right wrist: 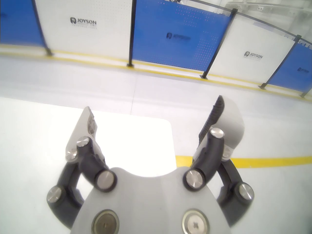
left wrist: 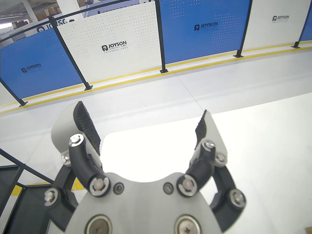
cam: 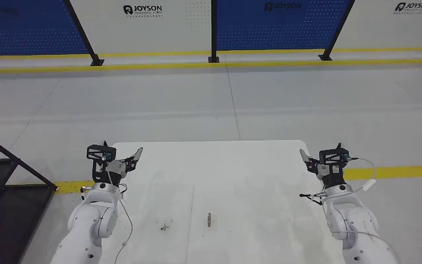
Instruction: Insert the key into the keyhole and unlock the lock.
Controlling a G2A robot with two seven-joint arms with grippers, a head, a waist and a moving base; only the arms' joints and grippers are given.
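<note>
What we take for the key, a thin metal piece, lies near the 6 o'clock edge of the surface, with the small brassy lock near at its 3 o'clock. We judge both light, stiff and slippery: pinch the key across its flat bow, the lock by its body. The left jaws at 10 o'clock and the right jaws at 2 o'clock stand released, empty.

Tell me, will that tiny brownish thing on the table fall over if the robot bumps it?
Probably. The brownish thing looks narrow and seems to stand on edge on the table, so a bump may tip it. It is tiny, so likely light, and might slide on the smooth top.
</note>
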